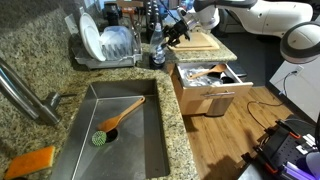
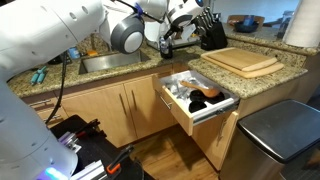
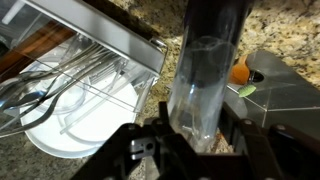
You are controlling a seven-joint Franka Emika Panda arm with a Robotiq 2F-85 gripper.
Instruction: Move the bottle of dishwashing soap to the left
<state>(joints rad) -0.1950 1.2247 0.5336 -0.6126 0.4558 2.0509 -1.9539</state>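
The bottle of dishwashing soap (image 3: 205,70) is a slim translucent bottle with dark contents. It stands on the granite counter beside the dish rack, at the sink's far corner in an exterior view (image 1: 157,43). My gripper (image 3: 200,135) is closing with one finger on each side of the bottle's clear part. The gripper shows in both exterior views (image 1: 168,35) (image 2: 168,40). The bottle's cap is out of the wrist view.
A dish rack (image 1: 105,45) with plates stands right beside the bottle. The sink (image 1: 150,150) holds a brush (image 1: 115,120). A wooden cutting board (image 2: 245,60), a knife block (image 2: 212,35) and an open drawer (image 2: 185,115) lie on the bottle's other side.
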